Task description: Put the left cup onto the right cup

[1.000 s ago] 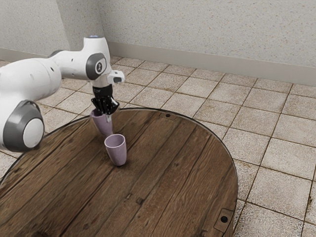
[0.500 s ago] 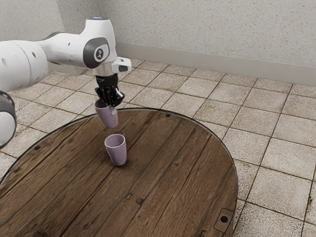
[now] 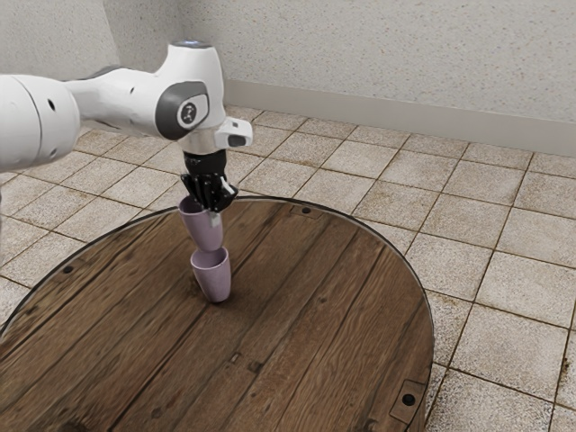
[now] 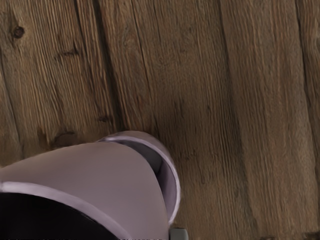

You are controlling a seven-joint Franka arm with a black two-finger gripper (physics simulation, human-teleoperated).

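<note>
1. One black claw point(image 3: 209, 200), in the upper left of the frame, is clamped on the lifted cup point(image 3: 203, 229) at its rim.
2. The lifted cup's base hangs at the standing cup point(image 3: 212, 277)'s mouth, slightly tilted.
3. Lifting and carrying look done. Seating and release remain, over the wooden desk point(image 3: 324, 315).

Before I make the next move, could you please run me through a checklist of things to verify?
1. Grasp: end effector shut on the held cup at its rim: ok.
2. Standing cup upright on the table: ok.
3. Held cup's base over the standing cup's mouth, seen in the exterior view: ok.
4. Exactly centred over that mouth: cannot tell; the wrist view shows the standing cup's rim past one side of the held cup.
5. Held cup fully seated in the standing cup: not ok.
</note>
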